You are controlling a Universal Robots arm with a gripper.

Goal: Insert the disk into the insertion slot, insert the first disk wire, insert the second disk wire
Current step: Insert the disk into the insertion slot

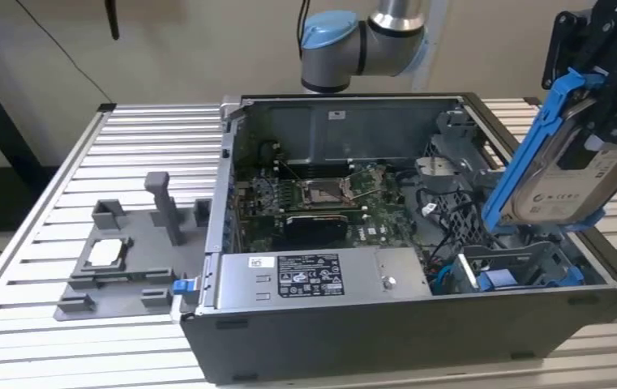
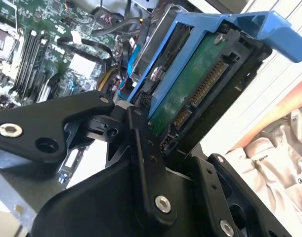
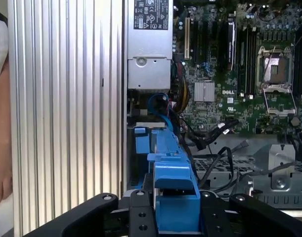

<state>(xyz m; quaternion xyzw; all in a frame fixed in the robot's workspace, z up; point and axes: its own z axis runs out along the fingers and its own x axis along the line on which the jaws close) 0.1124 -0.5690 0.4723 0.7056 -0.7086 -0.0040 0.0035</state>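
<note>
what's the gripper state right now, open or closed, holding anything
Gripper: closed on the disk, held tilted over the computer case.

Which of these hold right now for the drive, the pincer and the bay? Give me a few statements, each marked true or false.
1. The black pincer holds the silver rectangular hard drive by its bright blue plastic carrier. True.
2. The hard drive is seated in the grey sheet-metal drive bay. False: it hangs tilted in the air above the drive bay, still out of it.
3. The open grey metal computer case lies on a slatted metal table. True.
4. The grey plastic fixture stands to the exterior view's right of the computer case. False: it stands on the table to the exterior view's left of it.
</note>
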